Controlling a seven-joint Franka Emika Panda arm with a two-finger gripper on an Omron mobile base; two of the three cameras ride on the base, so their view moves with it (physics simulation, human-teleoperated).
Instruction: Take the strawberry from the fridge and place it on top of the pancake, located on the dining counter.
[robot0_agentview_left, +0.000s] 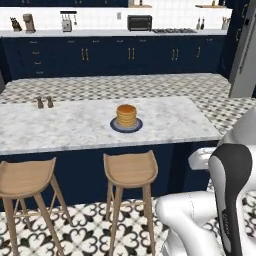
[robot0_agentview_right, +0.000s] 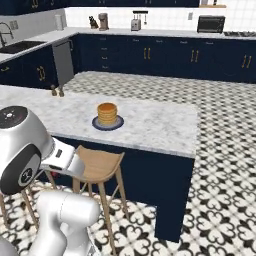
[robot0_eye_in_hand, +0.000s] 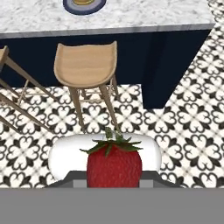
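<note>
So the strawberry (robot0_eye_in_hand: 114, 164) sits right at 6 o'clock in the hand view, leafy cap up, big and close to the lens. It looks carried by the gripper, and the fingers show on both sides of the fruit, against it.

Handling-wise, my guess is it's light and soft, so it'll bruise if squeezed hard, and the seeded skin should give decent grip. I'd hold it across the fat middle, not the leaves.

The pancake (robot0_agentview_left: 126, 115) is a stack on a dark plate (robot0_agentview_left: 114, 127), near the middle of the dining counter (robot0_agentview_left: 60, 125). In the hand view the plate peeks in at 12 o'clock, past a wooden stool (robot0_eye_in_hand: 85, 65).

The arm is folded at the base, elbow bent, hand above counter height and looking out over the floor toward the counter. It'll need to reach forward.
</note>
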